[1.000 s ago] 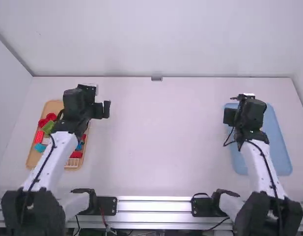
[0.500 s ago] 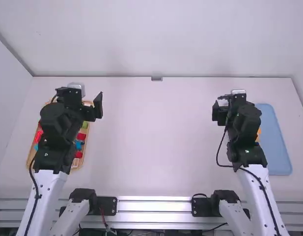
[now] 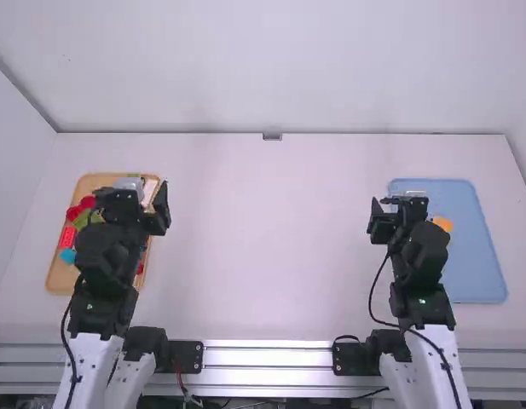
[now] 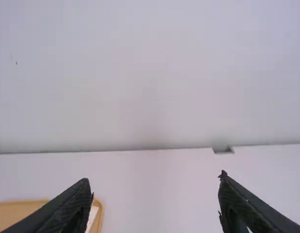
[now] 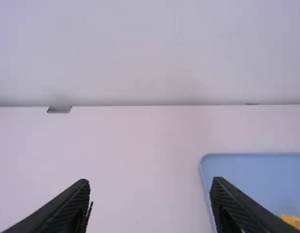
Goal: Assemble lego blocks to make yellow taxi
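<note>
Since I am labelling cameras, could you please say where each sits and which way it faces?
High view: above and behind the left arm and right arm, both showing, looking forward and down at the table.
Left wrist view: on that wrist, facing the back wall; open fingers and the tan tray's corner show.
Right wrist view: on that wrist, facing that wall; open fingers and the blue tray's corner show.
Both wrist views share the grey fitting at the table's far edge.
</note>
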Controlling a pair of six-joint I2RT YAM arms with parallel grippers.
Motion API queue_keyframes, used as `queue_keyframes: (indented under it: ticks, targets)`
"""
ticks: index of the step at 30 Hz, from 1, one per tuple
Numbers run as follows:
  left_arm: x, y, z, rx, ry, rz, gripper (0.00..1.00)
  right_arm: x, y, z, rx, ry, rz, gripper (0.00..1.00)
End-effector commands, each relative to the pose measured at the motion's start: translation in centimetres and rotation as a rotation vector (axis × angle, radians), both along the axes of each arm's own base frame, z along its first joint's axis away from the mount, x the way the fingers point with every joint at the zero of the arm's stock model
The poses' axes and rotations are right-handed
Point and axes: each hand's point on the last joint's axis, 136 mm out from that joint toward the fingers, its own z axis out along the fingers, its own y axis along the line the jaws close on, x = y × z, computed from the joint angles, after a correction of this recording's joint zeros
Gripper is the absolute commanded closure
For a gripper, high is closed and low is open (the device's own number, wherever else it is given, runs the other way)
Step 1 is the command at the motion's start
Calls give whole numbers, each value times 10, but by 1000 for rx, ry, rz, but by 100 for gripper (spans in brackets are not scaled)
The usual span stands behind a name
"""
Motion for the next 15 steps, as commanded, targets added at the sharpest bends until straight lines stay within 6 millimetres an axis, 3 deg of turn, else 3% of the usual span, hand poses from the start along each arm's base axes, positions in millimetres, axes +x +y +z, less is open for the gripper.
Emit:
queue_keyframes:
  ticks: [1,15]
  targets:
    - [-8,2,-10,-5,-8,12,39,-8,1,-12,19,-1,-1,40]
    - [-35,2,-89,-5,-8,12,71,-42,1,-88,19,-1,-1,71]
